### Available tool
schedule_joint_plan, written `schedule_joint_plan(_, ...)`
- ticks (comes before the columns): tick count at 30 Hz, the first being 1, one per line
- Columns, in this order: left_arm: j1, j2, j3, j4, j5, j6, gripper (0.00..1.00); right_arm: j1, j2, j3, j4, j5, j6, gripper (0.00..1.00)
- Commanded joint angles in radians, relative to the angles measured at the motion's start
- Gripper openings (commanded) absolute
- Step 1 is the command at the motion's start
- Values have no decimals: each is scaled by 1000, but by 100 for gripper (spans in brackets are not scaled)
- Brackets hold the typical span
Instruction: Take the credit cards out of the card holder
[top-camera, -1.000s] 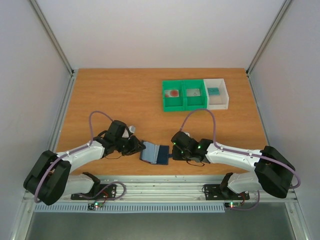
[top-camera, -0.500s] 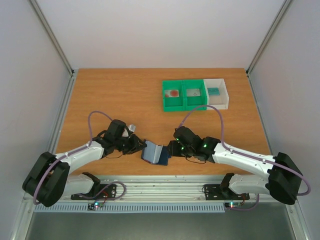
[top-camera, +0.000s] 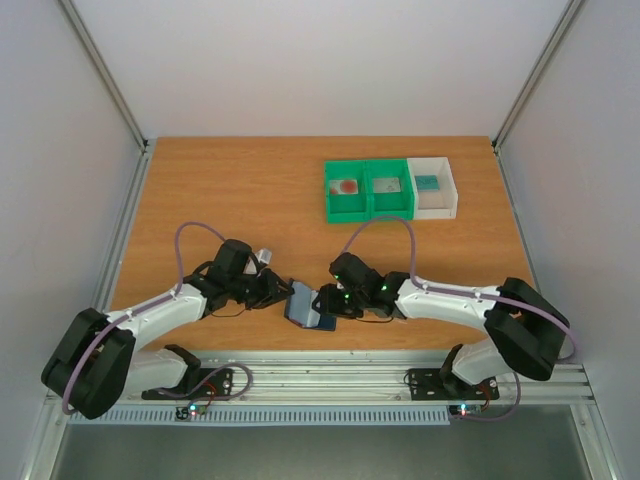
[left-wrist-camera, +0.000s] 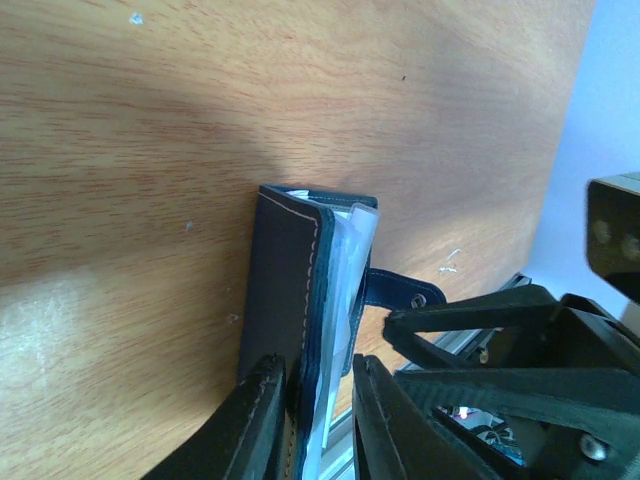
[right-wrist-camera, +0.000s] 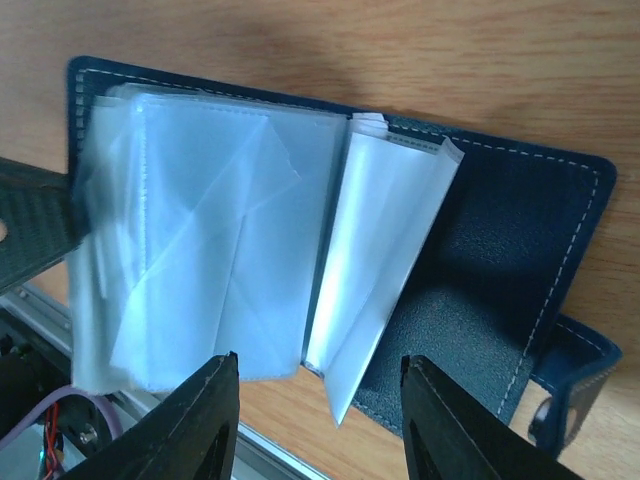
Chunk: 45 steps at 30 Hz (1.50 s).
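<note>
Navy flat folding card holder (top-camera: 308, 305) part-open on the wooden counter (top-camera: 250, 190) near its front edge, between the two arms, left jaws clamped on one cover's edge, right jaws apart just above its clear plastic sleeves (right-wrist-camera: 200, 230), one sleeve lifted

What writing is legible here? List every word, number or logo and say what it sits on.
None legible. The card holder and its clear sleeves show no print; the cards in the bins carry marks too small to read.
</note>
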Motion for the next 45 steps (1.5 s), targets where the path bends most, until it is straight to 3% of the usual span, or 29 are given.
schedule_joint_plan(1, -7, -8, -12, 77, 41, -16, 20, -3, 44, 18, 62, -38, 9, 43)
schedule_joint_plan(14, -8, 32, -6, 99, 49, -2, 17, -3, 74, 26, -23, 43, -16, 26)
schedule_joint_plan(21, -8, 39, -5, 99, 62, -3, 16, -2, 29, 66, 28, -65, 25, 46)
schedule_joint_plan(31, -9, 4, -7, 63, 58, -15, 19, -1, 107, 110, 103, -104, 69, 65)
schedule_joint_plan(38, -9, -26, -22, 63, 48, -31, 17, 1, 157, 89, 157, -125, 98, 67)
schedule_joint_plan(45, -9, -43, -29, 63, 42, -38, 15, 1, 183, 47, 216, -155, 139, 60)
